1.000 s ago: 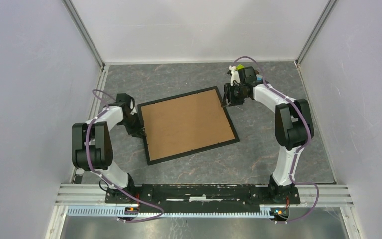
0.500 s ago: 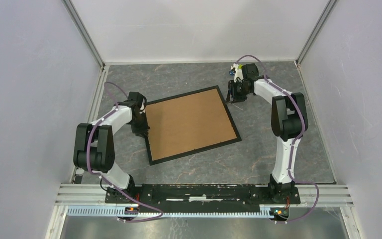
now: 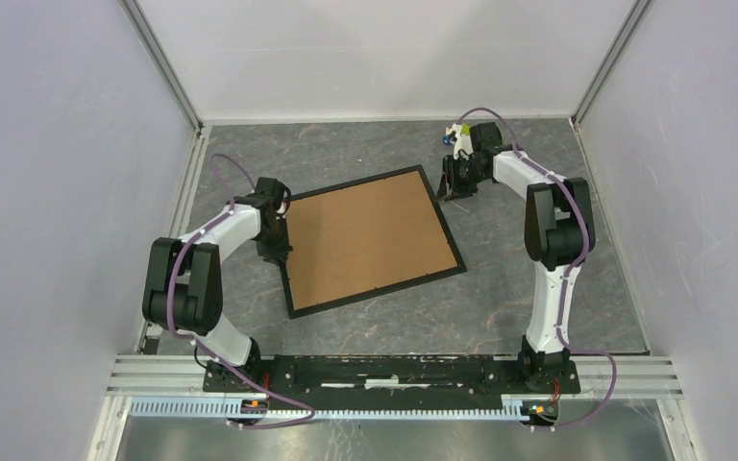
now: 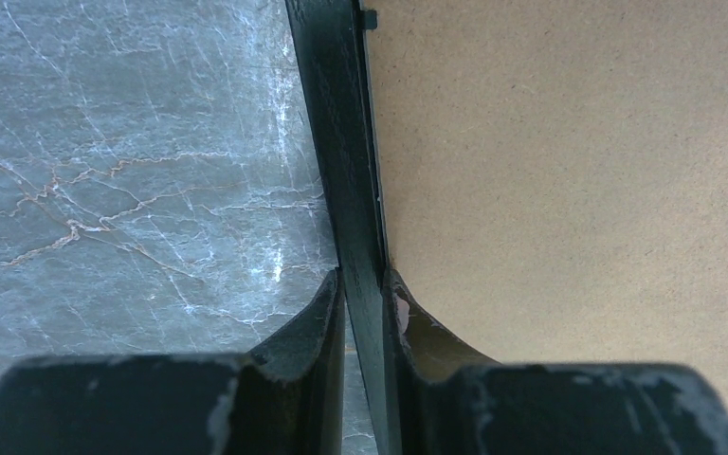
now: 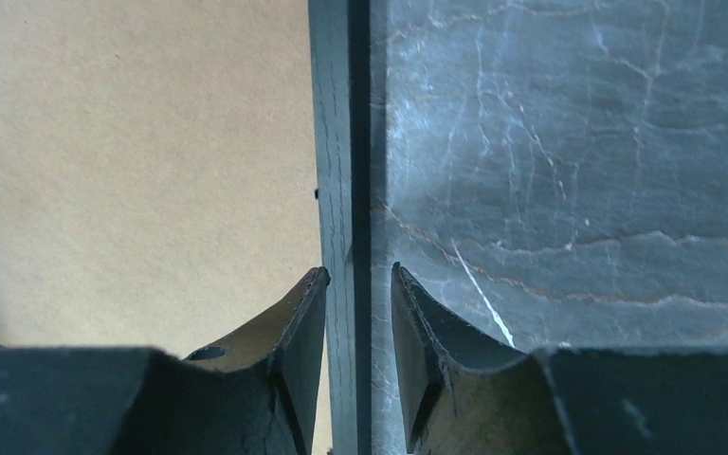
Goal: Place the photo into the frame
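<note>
Frame (image 4: 339, 142): flat on table (image 3: 346, 154), backing board (image 3: 365, 235) up; photo unseen. Stiff, thin, likely light, slippery. Best held by side rails. Left gripper (image 4: 362, 280): clamped on left rail. Right gripper (image 5: 358, 270): astride opposite rail, unclosed.

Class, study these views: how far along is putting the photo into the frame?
Done: the backing board sits in the frame, which lies flat; no photo shows, so whether it is underneath cannot be told. In hand: the left gripper clamps one rail; the right gripper straddles the opposite rail, not yet gripping. Left: likely lifting or turning the frame over.
</note>
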You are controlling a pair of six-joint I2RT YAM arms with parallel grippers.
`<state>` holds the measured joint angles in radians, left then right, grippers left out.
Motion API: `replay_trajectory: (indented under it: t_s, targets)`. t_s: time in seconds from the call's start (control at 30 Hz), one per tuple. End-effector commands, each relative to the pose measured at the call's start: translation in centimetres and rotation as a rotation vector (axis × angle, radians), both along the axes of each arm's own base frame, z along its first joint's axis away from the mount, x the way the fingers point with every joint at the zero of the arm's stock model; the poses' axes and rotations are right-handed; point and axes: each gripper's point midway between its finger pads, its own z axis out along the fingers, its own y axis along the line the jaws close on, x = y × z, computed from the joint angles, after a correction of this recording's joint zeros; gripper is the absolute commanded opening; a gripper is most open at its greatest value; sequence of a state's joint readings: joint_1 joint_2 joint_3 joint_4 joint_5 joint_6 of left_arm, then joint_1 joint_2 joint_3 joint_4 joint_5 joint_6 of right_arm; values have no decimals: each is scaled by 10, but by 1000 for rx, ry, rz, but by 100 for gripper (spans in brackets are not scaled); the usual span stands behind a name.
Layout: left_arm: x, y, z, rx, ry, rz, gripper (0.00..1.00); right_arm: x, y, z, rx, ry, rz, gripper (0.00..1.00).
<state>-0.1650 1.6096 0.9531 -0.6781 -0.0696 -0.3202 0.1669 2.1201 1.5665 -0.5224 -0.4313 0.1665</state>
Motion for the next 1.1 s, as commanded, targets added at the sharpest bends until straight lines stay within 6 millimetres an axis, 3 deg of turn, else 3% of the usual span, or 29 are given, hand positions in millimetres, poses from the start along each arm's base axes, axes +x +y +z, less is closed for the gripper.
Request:
replay_trajectory:
  t_s: [0.0, 0.37, 0.57, 1.07]
  targets:
    - [-14, -11, -16, -29, 63, -73, 4, 15, 9, 8, 58, -31, 24, 37]
    - [-14, -11, -16, -27, 64, -74, 3, 42, 11, -5, 46, -26, 0, 34]
    - [-13, -11, -16, -30, 62, -74, 3, 33, 11, -14, 27, -3, 26, 33]
    - [-13, -13, -15, -37, 62, -76, 3, 21, 20, -14, 29, 15, 62, 33]
